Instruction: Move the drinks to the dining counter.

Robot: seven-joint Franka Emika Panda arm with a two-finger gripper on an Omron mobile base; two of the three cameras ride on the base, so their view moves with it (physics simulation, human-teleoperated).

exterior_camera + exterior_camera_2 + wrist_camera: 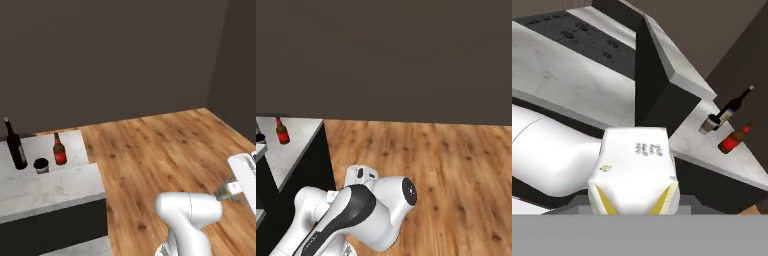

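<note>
Dark grey-brown walls (pixel 115 55) on two sides, meeting at a corner at the right of the left base view. Floor (pixel 165 150) is warm wood planks with visible knots, running up to both walls. A dark-fronted cabinet block (pixel 321 160) sits at the left edge of the floor; lighting is flat and even.

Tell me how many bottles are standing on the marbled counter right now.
2. The tall dark wine bottle stands at the far left, and the shorter red bottle to its right, with the dark-lidded paper cup just in front between them. Others may be hidden beyond the frame.
</note>
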